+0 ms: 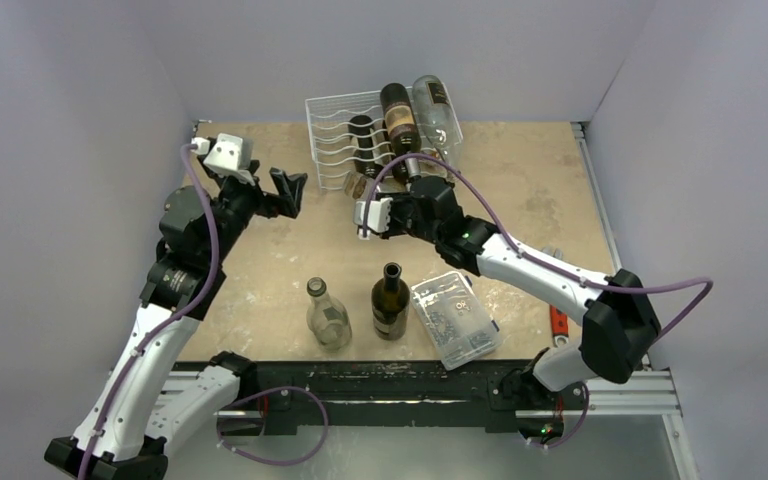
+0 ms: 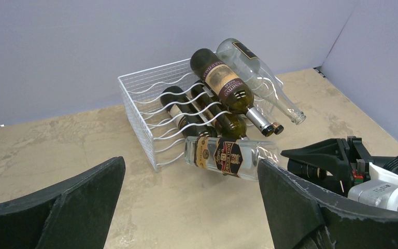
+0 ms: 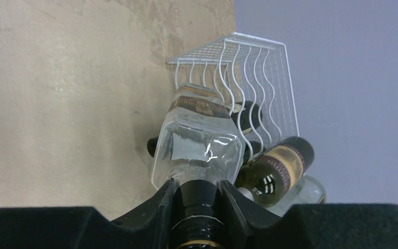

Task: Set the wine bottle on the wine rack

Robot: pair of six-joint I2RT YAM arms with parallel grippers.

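The white wire wine rack stands at the back of the table with at least four bottles lying in it: at least three dark ones and a clear one. A clear, square wine bottle with a black and gold label lies nearly level at the rack's lower front, its base by the wires. My right gripper is shut on its dark neck. My left gripper hangs open left of the rack, holding nothing.
Near the front edge stand a clear bottle and a dark bottle, both upright. A clear plastic box of small parts lies to their right, and a red tool by the right arm. Walls close in on three sides.
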